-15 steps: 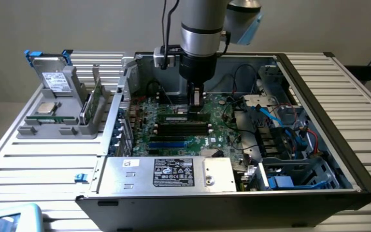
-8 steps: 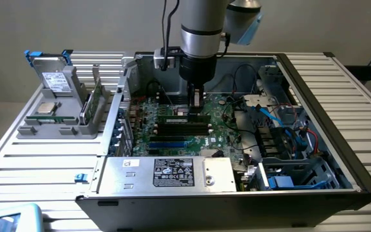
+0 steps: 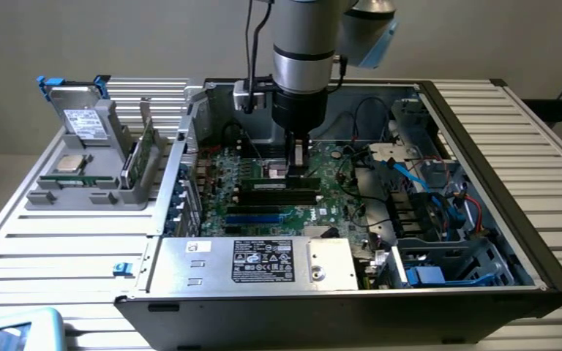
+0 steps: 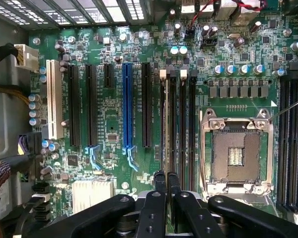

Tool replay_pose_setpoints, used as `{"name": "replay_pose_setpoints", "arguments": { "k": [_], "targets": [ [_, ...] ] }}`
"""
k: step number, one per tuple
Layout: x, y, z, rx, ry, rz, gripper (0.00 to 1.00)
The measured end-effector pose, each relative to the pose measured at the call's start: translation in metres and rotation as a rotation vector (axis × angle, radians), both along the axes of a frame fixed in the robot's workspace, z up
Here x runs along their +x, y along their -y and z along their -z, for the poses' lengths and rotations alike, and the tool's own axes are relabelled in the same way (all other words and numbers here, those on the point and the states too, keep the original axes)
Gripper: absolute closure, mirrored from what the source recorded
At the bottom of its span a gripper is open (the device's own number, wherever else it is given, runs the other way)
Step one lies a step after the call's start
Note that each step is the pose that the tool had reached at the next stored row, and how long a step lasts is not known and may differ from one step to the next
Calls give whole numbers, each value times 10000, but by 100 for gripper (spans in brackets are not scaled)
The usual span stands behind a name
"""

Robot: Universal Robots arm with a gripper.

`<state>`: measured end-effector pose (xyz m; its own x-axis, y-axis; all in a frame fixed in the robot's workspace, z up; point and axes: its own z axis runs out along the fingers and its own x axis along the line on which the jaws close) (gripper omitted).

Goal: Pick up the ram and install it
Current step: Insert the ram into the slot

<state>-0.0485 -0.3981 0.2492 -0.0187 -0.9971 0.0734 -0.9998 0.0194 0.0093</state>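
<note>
Ram [image 3: 279, 171] in nearly closed gripper [image 4: 166, 179]

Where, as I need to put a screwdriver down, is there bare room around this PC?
Bare slatted table lies between the grey parts holder and the case, and along the case's side on the exterior view's right. Inside the case it is crowded: the gripper hangs over the motherboard, cables beside it.

The ram [image 3: 279, 173], a narrow green stick with a whitish label, stands on edge in the claw [image 4: 166, 178], just above the black slots [image 3: 279, 196].
</note>
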Motion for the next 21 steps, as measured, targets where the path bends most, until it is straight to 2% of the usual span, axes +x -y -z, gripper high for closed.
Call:
{"name": "replay_pose_setpoints", "arguments": {
  "k": [6, 14, 21],
  "targets": [
    [-20, 0, 17, -1, 28, -1, 87],
    [-30, 0, 37, 2, 30, -2, 87],
    [-31, 0, 92, -1, 27, -1, 87]
  ]
}}
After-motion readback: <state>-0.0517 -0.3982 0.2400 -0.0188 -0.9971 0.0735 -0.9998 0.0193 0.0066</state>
